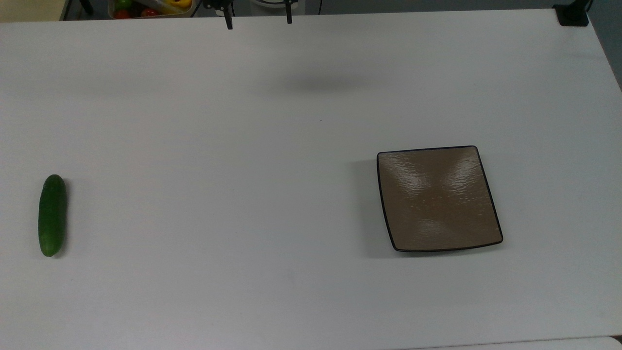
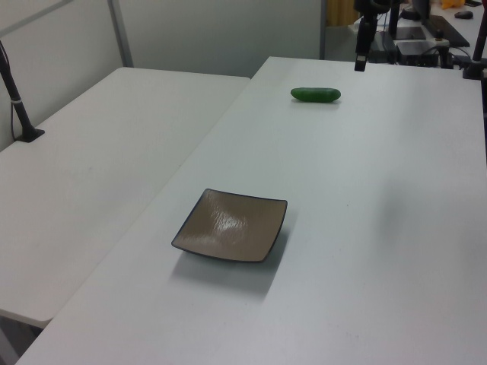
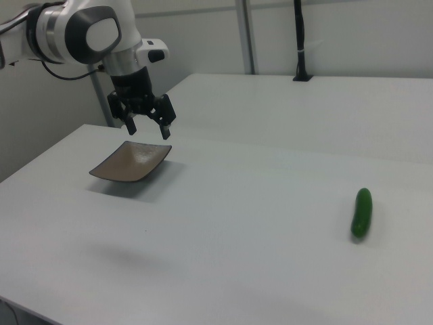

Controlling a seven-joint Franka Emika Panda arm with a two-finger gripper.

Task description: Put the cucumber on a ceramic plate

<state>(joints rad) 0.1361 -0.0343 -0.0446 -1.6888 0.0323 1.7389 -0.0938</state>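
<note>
On the white surface (image 1: pixel 272 194), far from open pincer (image 3: pixel 147 124), lay cucumber (image 1: pixel 52 215): probably firm, slick, best grasped mid-length.

arm: raised, wrist pointing down | claw (image 3: pixel 147 128): fingers spread, empty

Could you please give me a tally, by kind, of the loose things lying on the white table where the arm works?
Cucumber: 1
Ceramic plate: 1
Total: 2
</note>
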